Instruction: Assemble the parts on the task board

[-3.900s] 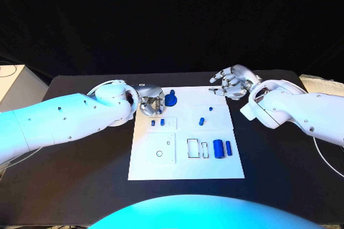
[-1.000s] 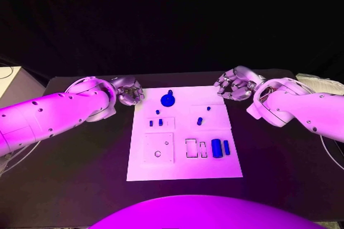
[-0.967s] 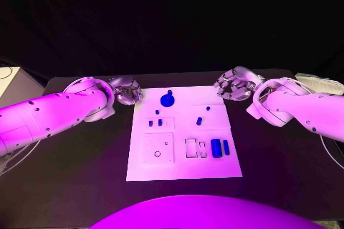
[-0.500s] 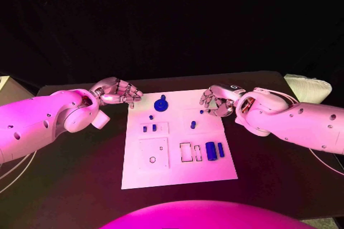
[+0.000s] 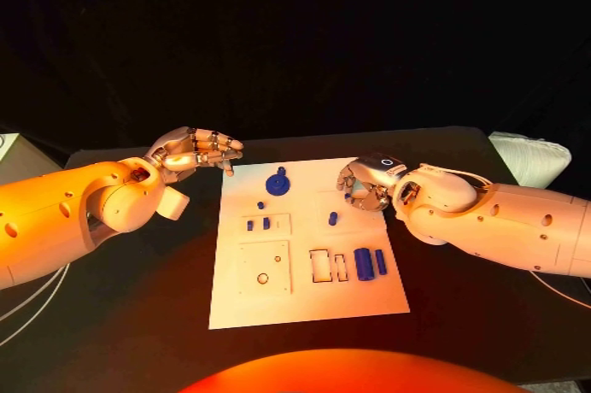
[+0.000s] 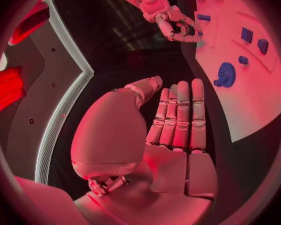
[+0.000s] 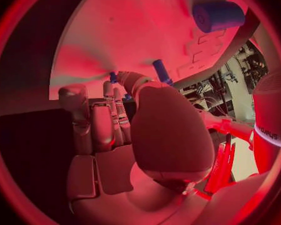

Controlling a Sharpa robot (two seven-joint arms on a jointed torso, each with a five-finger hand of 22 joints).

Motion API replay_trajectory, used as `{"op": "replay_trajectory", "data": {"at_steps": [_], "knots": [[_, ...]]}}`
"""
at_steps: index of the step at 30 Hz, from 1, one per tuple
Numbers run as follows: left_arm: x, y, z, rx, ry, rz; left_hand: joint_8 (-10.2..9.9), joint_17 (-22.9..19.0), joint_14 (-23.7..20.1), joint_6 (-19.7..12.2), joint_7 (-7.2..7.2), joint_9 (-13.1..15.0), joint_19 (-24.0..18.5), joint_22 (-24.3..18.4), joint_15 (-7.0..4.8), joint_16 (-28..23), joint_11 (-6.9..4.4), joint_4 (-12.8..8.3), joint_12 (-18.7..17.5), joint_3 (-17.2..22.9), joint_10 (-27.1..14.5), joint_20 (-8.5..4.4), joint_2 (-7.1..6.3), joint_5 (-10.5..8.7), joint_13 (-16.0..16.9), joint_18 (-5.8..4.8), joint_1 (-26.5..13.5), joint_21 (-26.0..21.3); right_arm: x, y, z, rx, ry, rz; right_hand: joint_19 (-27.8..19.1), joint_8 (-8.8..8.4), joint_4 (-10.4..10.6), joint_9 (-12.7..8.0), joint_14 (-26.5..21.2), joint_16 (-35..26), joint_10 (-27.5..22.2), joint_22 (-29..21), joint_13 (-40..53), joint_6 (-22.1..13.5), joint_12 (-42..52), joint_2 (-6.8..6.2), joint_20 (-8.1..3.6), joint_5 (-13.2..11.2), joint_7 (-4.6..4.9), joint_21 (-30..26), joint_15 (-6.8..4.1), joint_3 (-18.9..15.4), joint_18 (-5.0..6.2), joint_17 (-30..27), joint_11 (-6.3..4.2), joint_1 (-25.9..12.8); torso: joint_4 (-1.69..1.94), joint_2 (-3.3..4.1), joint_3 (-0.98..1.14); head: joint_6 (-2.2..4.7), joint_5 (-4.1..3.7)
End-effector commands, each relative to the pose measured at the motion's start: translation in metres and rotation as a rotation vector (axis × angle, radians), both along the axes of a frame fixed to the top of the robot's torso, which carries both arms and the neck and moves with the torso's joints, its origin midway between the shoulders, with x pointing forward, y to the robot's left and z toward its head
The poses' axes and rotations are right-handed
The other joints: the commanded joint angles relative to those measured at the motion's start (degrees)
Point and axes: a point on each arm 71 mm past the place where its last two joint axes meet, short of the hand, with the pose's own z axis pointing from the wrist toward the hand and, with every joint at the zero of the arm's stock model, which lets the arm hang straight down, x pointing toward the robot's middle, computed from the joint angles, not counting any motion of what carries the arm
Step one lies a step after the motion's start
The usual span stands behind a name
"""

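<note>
The white task board lies in the middle of the black table. A round blue part with a short stem sits near its far edge; small blue parts and another lie mid-board, and a blue cylinder lies with a thin bar at the right. My left hand hovers off the board's far left corner, fingers straight, holding nothing. My right hand hangs over the board's far right corner, fingers loosely bent, empty. The right wrist view shows the cylinder.
Rectangular recesses and a square plate with holes mark the board's near half. A white object stands at the table's far right edge. Bare black table lies on both sides of the board.
The camera has shifted. My left hand drew back from the round blue part to the far left corner and straightened its fingers. My right hand moved in over the board's far right corner.
</note>
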Motion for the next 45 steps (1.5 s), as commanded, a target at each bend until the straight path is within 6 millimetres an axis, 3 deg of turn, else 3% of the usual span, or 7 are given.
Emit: {"op": "replay_trajectory", "data": {"at_steps": [1, 3, 9, 18, 30, 34, 45], "knots": [[0.000, 0.000, 0.003, -0.058, -0.010, 0.008, 0.0, -0.1, 0.4, 0.2, 0.32, 0.0, 0.5, -0.1, -0.05, -0.2, -0.02, -0.3, -0.4, 0.0, 0.4, -0.01, 0.06, 0.18, -0.1, 0.79, 0.7, -0.2, -0.001, 0.002, -0.004, -0.054, -0.016, -0.008, 0.5, -0.36, -0.3, 0.1, 0.5, 0.3, 0.2, 0.3, -0.2, 0.5, -0.3, 0.09, 0.00, 0.3, 0.00, 0.5, -0.08, 0.2, 0.09, 0.2, 0.21, -0.6, -0.02, -0.01, 0.00, -0.18, -0.01], [0.000, 0.001, 0.003, -0.057, -0.010, 0.012, 0.0, -0.1, 0.5, 0.2, 0.37, 0.0, 0.6, -0.1, -0.04, -0.3, 0.01, -0.3, -0.4, 0.0, 0.4, -0.02, 0.08, 0.18, -0.1, 0.78, 0.7, -0.3, -0.001, 0.003, -0.005, -0.060, -0.021, -0.011, 0.7, -0.70, -0.5, 0.1, 0.7, 0.5, 0.8, 0.4, -1.1, 0.7, -0.9, 0.17, -0.01, -1.9, 0.01, 0.6, -0.09, 1.2, 0.08, 0.3, 0.22, -0.5, -0.03, -0.01, 0.00, -0.24, -0.04], [-0.001, 0.003, 0.003, -0.053, -0.008, 0.020, -0.1, -0.1, 0.6, 0.1, 0.46, 0.0, 0.6, -0.1, -0.01, -0.4, 0.06, -0.3, -0.5, 0.0, 0.4, -0.03, 0.11, 0.19, -0.2, 0.77, 0.7, -0.3, -0.001, 0.003, -0.007, -0.078, -0.016, -0.016, 1.1, -0.64, -0.7, 0.2, 0.9, 0.8, 1.6, 1.0, -1.6, 1.5, -1.0, 0.27, -0.02, -2.2, -0.10, 1.5, -0.18, 2.2, -0.08, 0.8, 0.11, -0.6, -0.05, -0.01, 0.05, -0.57, -0.06], [-0.001, 0.004, 0.003, -0.044, -0.003, 0.022, -0.2, -0.2, 0.7, 0.0, 0.55, -0.1, 0.7, -0.1, 0.01, -0.5, 0.11, -0.3, -0.6, 0.0, 0.4, -0.03, 0.13, 0.18, -0.3, 0.76, 0.7, -0.3, -0.002, 0.004, -0.011, -0.111, 0.001, -0.013, 2.6, 1.00, -2.9, 1.6, 1.7, 2.0, 7.0, 3.8, -2.3, 5.9, -0.8, 1.48, -0.77, -3.4, -1.58, 5.5, -1.58, 5.3, -0.69, 2.2, -1.54, -0.1, -0.09, -0.06, 0.12, -0.80, -0.12], [0.000, 0.005, 0.002, -0.036, 0.002, 0.027, -0.2, -0.2, 0.7, 0.0, 0.59, -0.1, 0.7, -0.2, 0.04, -0.6, 0.14, -0.3, -0.7, -0.1, 0.4, -0.02, 0.13, 0.18, -0.4, 0.75, 0.6, -0.3, -0.004, 0.006, -0.014, -0.116, -0.001, -0.017, 3.5, 1.46, -3.7, 2.2, 2.3, 2.7, 8.6, 5.3, -2.5, 7.2, -1.5, 2.29, -1.19, -2.9, -1.99, 7.8, -2.07, 6.3, -1.09, 3.2, -1.99, -0.6, -0.05, -0.02, 0.08, -0.95, -0.42], [0.000, 0.005, 0.002, -0.034, 0.004, 0.027, -0.3, -0.2, 0.8, 0.0, 0.64, -0.1, 0.8, -0.2, 0.07, -0.7, 0.18, -0.3, -0.8, 0.0, 0.4, -0.01, 0.21, 0.18, -0.5, 0.74, 0.7, -0.4, -0.005, 0.006, -0.016, -0.118, -0.005, -0.025, 4.3, 1.73, -5.2, 2.8, 2.8, 3.4, 10.0, 6.7, -2.4, 7.7, -2.3, 3.68, -1.61, -4.3, -2.13, 9.9, -2.43, 8.3, -1.42, 4.1, -2.26, -0.3, -0.02, 0.00, 0.05, -1.04, -0.51], [-0.001, 0.006, 0.002, -0.029, 0.004, 0.030, -0.4, -0.3, 0.8, -0.1, 0.68, -0.2, 0.8, -0.2, 0.09, -0.8, 0.23, -0.3, -0.9, -0.1, 0.3, -0.01, 0.19, 0.17, -0.6, 0.73, 0.7, -0.4, -0.007, 0.006, -0.013, -0.090, -0.056, -0.049, 5.1, 1.78, -7.4, 3.5, 3.0, 3.6, 11.5, 8.7, -2.3, 8.0, -3.5, 4.24, -1.88, -6.7, -2.22, 12.8, -2.58, 10.7, -1.93, 4.5, -2.41, -0.7, -0.05, -0.04, 0.05, -1.26, -0.76]]}}
